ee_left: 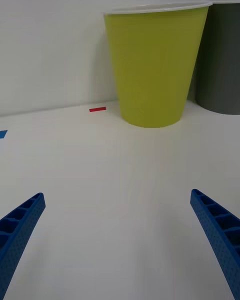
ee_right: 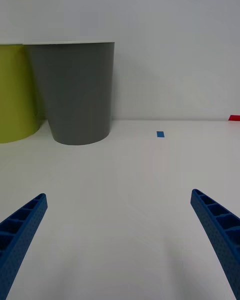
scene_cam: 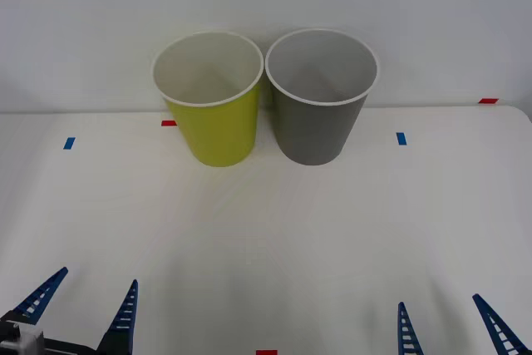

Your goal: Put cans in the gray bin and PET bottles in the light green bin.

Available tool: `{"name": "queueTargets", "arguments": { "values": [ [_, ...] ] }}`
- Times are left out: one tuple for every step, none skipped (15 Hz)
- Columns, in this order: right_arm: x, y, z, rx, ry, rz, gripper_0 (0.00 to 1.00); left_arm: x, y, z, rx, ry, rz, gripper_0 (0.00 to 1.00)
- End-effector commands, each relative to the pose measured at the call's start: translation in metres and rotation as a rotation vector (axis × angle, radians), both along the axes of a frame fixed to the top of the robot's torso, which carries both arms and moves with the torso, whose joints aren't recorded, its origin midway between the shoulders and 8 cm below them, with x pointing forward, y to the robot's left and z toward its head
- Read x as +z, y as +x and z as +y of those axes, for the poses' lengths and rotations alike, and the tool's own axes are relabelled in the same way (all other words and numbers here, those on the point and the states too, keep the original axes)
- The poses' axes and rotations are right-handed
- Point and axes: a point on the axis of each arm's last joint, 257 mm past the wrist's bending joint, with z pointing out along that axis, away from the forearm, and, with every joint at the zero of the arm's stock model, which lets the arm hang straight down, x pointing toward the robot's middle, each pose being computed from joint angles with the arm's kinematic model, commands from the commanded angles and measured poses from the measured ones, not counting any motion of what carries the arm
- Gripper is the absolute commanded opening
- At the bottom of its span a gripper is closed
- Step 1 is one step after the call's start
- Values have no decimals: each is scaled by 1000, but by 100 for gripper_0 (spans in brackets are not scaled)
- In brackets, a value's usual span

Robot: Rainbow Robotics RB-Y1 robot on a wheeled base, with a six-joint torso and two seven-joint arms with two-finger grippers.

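Nearest the camera: left gripper (scene_cam: pixel 81 312) and right gripper (scene_cam: pixel 450 327), both low at the near edge of the table (scene_cam: pixel 266 239), fingers spread apart, holding nothing. Well beyond them, toward the wall: green bin (scene_cam: pixel 209 99) and gray bin (scene_cam: pixel 321 95), upright, rims touching or nearly so, green on the left. No can or bottle visible on the table. Judged from the task: light, thin-walled, slippery items, easily dented; best grasped gently across the body.
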Motion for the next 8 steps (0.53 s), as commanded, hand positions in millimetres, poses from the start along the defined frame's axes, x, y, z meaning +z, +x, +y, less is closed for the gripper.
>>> {"name": "queueTargets", "arguments": {
  "values": [
    [0, 0, 0, 0, 0, 0, 100, -24, -8, 12, 30, 19, 34, 100],
    [0, 0, 0, 0, 0, 0, 100, -28, -11, 13, 38, 21, 44, 100],
    [0, 0, 0, 0, 0, 0, 100, -33, -17, 15, 42, 41, 32, 100],
    [0, 0, 0, 0, 0, 0, 100, -36, -21, 18, 43, 88, 10, 100],
    [0, 0, 0, 0, 0, 0, 100, -39, -25, 20, 47, 98, -6, 100],
    [0, 0, 0, 0, 0, 0, 100, -41, -30, 22, 59, 87, -10, 100],
    [0, 0, 0, 0, 0, 0, 100, -42, -34, 24, 69, 82, -3, 100],
    [0, 0, 0, 0, 0, 0, 100, -43, -39, 27, 87, 65, 2, 100]
  ]
}}
